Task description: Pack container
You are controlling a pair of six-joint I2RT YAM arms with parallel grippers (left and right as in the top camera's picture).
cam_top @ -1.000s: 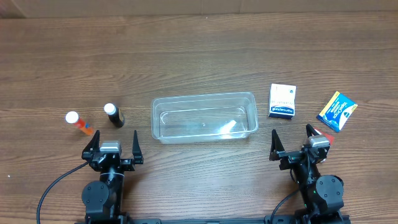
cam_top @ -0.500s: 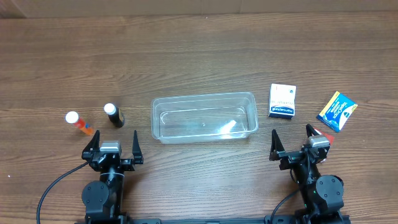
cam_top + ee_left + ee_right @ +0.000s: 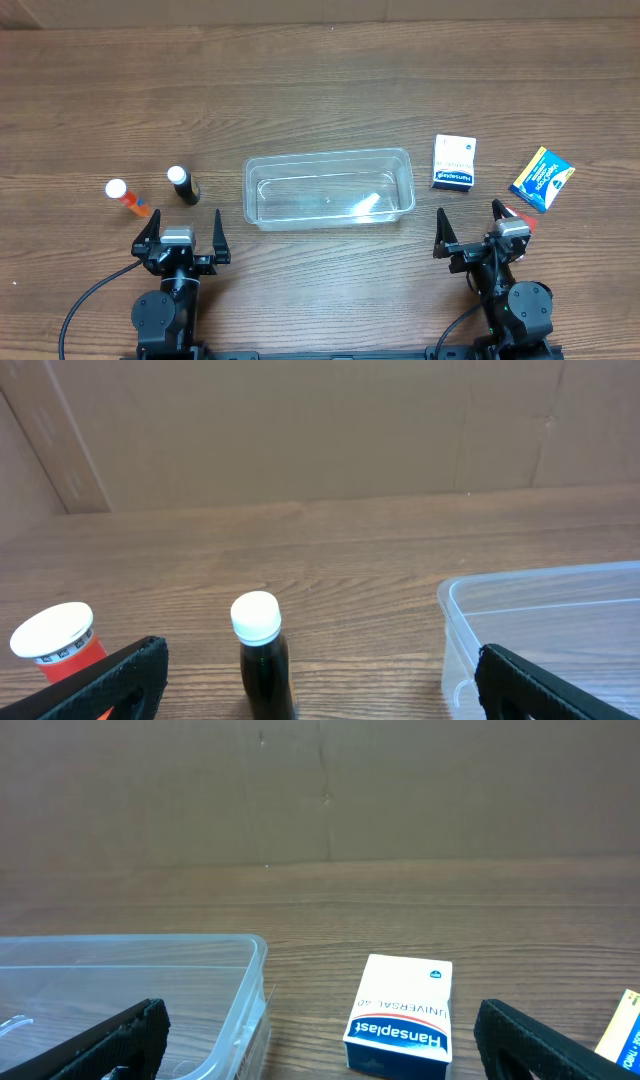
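The clear plastic container [image 3: 328, 187] sits empty in the middle of the table; its left end [image 3: 540, 625] shows in the left wrist view and its right end [image 3: 130, 995] in the right wrist view. A dark bottle with a white cap [image 3: 182, 185] [image 3: 262, 658] stands upright left of it, and an orange bottle with a white cap [image 3: 126, 197] [image 3: 58, 641] stands further left. A white and blue Hansaplast box [image 3: 454, 162] [image 3: 402, 1015] lies right of the container, then a blue and yellow box [image 3: 541, 179] [image 3: 625, 1025]. My left gripper [image 3: 180, 228] [image 3: 320, 682] and right gripper [image 3: 470, 224] [image 3: 320, 1038] stand open near the front edge, holding nothing.
A brown cardboard wall [image 3: 300, 430] closes off the far side of the wooden table [image 3: 320, 90]. A small red thing [image 3: 523, 217] lies just right of my right gripper.
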